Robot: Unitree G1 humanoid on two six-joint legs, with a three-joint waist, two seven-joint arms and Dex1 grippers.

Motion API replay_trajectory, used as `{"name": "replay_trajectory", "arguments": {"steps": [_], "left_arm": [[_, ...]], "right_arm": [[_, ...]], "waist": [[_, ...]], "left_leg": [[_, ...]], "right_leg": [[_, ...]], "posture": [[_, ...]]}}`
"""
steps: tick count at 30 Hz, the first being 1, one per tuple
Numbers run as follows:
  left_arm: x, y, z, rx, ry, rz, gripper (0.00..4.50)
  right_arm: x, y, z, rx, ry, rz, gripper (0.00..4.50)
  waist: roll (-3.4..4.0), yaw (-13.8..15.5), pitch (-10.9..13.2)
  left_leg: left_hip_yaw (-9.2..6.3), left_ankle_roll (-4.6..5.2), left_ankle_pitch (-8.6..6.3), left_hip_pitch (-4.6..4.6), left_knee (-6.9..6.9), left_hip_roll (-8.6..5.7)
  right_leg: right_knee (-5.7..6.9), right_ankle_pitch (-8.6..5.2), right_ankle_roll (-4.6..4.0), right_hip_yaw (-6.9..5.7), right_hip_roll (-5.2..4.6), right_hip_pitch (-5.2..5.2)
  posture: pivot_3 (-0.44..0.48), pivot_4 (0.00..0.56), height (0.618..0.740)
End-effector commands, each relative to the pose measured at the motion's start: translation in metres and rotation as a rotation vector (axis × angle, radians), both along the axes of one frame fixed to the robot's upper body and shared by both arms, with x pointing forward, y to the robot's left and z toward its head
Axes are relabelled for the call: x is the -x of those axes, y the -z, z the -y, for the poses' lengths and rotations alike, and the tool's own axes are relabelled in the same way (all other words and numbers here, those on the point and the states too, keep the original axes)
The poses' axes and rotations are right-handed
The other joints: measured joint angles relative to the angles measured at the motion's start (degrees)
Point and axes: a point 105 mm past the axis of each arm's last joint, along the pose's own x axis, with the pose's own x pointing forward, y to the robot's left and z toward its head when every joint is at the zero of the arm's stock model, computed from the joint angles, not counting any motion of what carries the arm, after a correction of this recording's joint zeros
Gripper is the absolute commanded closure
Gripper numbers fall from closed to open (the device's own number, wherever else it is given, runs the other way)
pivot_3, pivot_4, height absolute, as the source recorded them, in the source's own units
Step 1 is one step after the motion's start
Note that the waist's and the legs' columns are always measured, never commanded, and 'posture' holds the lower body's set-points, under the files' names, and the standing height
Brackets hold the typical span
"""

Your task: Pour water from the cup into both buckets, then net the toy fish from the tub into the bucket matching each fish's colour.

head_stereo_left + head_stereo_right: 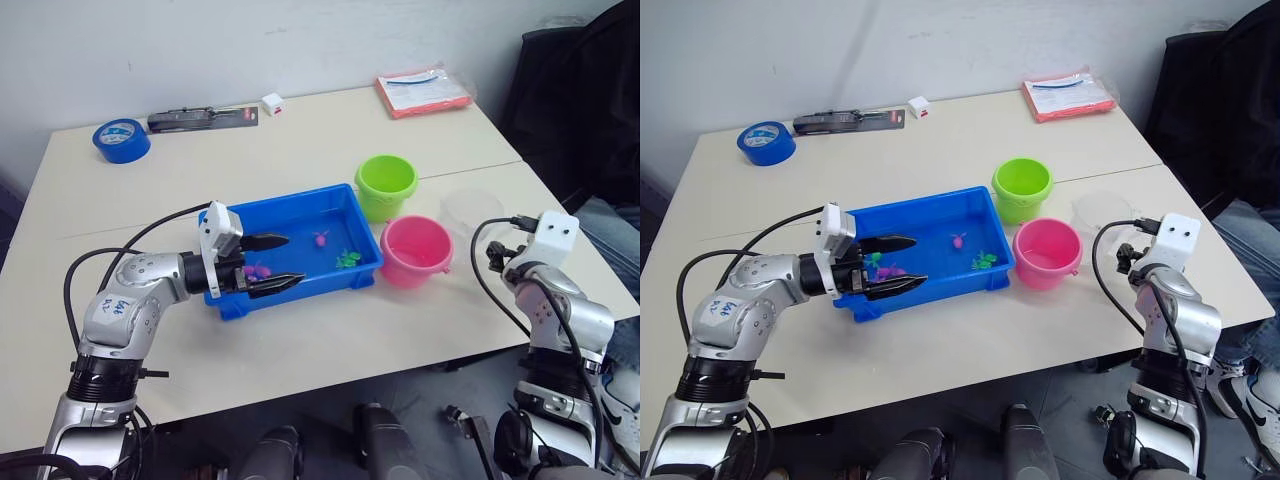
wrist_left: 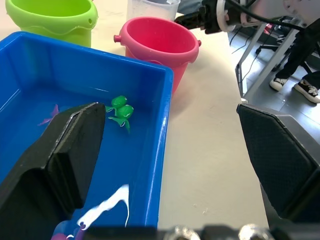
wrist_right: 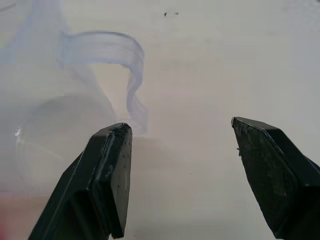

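Two buckets (image 1: 386,185) (image 1: 416,250) (green, pink); one tub (image 1: 330,215).

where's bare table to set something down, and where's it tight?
Free: the wide strip between the blue tape roll and the tub, and the near edge in front of the tub. Tight: the green bucket, pink bucket and cup cluster beside the tub, with the right gripper by the cup.

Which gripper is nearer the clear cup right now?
Right. The right gripper is open just beside the cup, close to its handle. The left gripper is open over the tub, with both buckets between it and the cup.
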Motion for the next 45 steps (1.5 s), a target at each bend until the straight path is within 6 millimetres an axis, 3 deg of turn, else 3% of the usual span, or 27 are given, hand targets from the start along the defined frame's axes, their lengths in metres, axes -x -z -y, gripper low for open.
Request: {"name": "replay_trajectory", "arguments": {"steps": [1,5,12,16,22,26,33,42,45], "left_arm": [[0.002,-0.007,0.002,0.010,0.010,0.039,0.00],[0.002,-0.005,-0.001,0.012,0.005,0.036,0.00],[0.006,0.003,-0.018,0.013,-0.045,-0.006,0.00],[0.013,0.010,-0.029,0.014,-0.081,-0.026,0.00],[0.018,0.014,-0.043,0.030,-0.158,-0.030,0.00],[0.019,0.020,-0.059,0.014,-0.249,-0.006,0.00],[0.026,0.016,-0.075,0.015,-0.347,0.012,0.00],[0.015,0.029,-0.150,-0.049,-0.800,-0.057,0.00],[0.014,0.034,-0.168,-0.095,-0.876,-0.080,0.00]], "right_arm": [[0.010,-0.014,-0.003,0.033,-0.037,0.016,0.04],[0.028,-0.020,-0.014,0.054,-0.149,-0.016,0.04],[0.088,-0.035,-0.070,0.114,-0.736,-0.098,0.04],[0.113,-0.047,-0.075,0.177,-0.928,-0.098,0.04],[0.121,-0.070,-0.103,0.218,-1.173,0.071,0.04],[0.122,-0.066,-0.134,0.201,-1.333,0.128,0.04],[0.125,-0.064,-0.163,0.206,-1.477,0.179,0.04],[0.119,-0.076,-0.186,0.249,-1.628,0.304,0.04],[0.116,-0.077,-0.190,0.253,-1.650,0.331,0.04]], "waist": [[0.00,0.20,0.00],[0.00,0.94,0.00],[-0.02,1.79,0.01],[-0.08,2.00,0.00],[-0.20,3.16,-0.01],[-0.25,3.57,-0.01],[-0.27,4.32,0.00],[-0.36,4.32,0.03],[-0.37,4.35,0.02]], "left_leg": [[0.00,0.00,0.00,0.00,0.00,0.00],[0.00,0.01,0.00,0.00,-0.02,0.00],[0.00,0.06,-0.04,-0.02,-0.03,0.00],[0.05,0.09,-0.06,0.01,-0.04,0.03],[0.10,0.13,-0.08,0.09,-0.04,0.06],[0.11,0.15,-0.09,0.09,-0.04,0.07],[0.10,0.15,-0.09,0.08,-0.03,0.07],[0.06,0.15,-0.11,0.12,-0.03,0.10],[0.04,0.15,-0.11,0.13,-0.03,0.10]], "right_leg": [[0.00,0.00,0.00,0.00,0.00,0.00],[-0.03,0.00,0.00,0.02,0.01,-0.01],[-0.31,0.01,0.02,0.05,0.01,0.02],[-0.49,0.06,0.12,0.09,0.05,0.11],[-0.63,0.12,0.17,0.11,0.08,0.22],[-0.69,0.12,0.16,0.11,0.07,0.24],[-0.75,0.13,0.15,0.09,0.07,0.26],[-0.80,0.13,0.15,0.02,0.10,0.35],[-0.83,0.14,0.14,-0.01,0.10,0.37]], "posture": [[0.000,0.150,0.740],[0.000,0.150,0.740],[0.000,0.150,0.740],[0.000,0.150,0.740],[0.000,0.150,0.740],[0.000,0.150,0.740],[0.000,0.150,0.740],[0.000,0.150,0.740],[0.000,0.150,0.740]]}}
